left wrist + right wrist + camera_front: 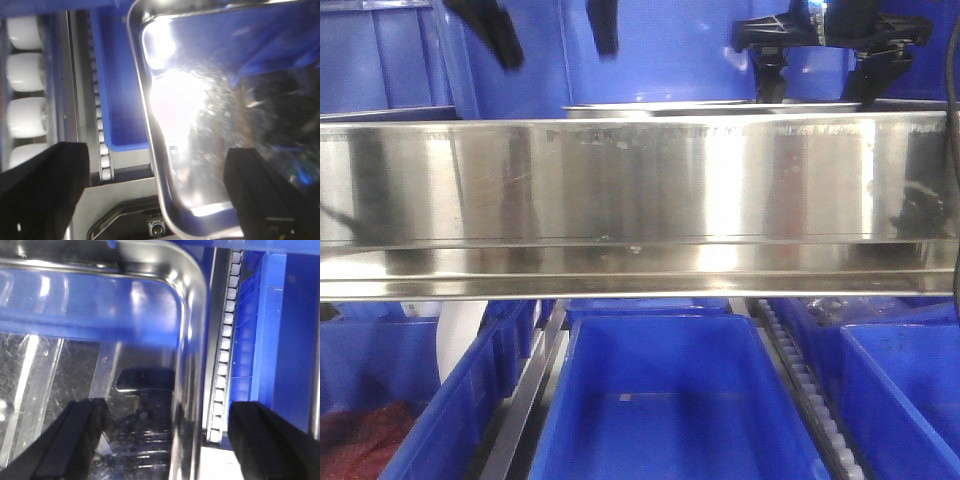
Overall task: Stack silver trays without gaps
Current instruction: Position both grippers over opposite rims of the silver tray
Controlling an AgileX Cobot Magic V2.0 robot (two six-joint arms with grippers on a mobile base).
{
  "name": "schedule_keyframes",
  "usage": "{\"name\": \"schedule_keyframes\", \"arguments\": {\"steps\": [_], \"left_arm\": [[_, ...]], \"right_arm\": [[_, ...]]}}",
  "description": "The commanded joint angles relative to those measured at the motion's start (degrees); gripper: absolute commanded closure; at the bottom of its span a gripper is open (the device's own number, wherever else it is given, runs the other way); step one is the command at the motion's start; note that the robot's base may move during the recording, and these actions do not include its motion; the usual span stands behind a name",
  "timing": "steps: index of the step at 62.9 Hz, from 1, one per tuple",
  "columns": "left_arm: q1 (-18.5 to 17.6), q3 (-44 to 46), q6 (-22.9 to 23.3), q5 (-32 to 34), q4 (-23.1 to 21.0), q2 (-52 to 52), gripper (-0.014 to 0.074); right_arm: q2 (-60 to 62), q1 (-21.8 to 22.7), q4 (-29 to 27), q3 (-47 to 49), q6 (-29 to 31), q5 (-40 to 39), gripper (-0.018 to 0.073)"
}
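A shiny silver tray (710, 109) shows only as a thin rim behind the broad steel band. I cannot tell whether other trays lie under it. My left gripper (550, 35) hangs open above its left end. In the left wrist view the tray (200, 100) fills the right side, and its left rim runs between the open fingers of the left gripper (157, 197), one finger (45, 190) outside and one inside. My right gripper (817, 85) is open at the tray's right end. In the right wrist view the tray (100, 340) has its right rim between the spread fingers of the right gripper (170, 440).
A long steel band (640, 200) spans the front view. Deep blue bins (670, 400) stand below it, one at the left holding something red (360, 435). Roller tracks (225, 350) run beside the tray. White rollers (25, 75) lie at the left, and blue bins stand behind.
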State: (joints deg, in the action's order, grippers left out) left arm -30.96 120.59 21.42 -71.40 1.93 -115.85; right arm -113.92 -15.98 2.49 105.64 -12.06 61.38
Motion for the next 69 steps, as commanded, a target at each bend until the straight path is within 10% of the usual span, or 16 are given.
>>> {"name": "schedule_keyframes", "arguments": {"steps": [1, 69], "left_arm": [[-0.30, 2.11, 0.86, 3.16, 0.29, 1.90, 0.0141], [0.39, 2.69, 0.86, 4.27, 1.08, -3.68, 0.0143]], "right_arm": [[3.11, 0.27, 0.44, 1.99, 0.31, -1.56, -0.0063], [3.11, 0.27, 0.38, 1.99, 0.31, -1.52, -0.0063]]}}
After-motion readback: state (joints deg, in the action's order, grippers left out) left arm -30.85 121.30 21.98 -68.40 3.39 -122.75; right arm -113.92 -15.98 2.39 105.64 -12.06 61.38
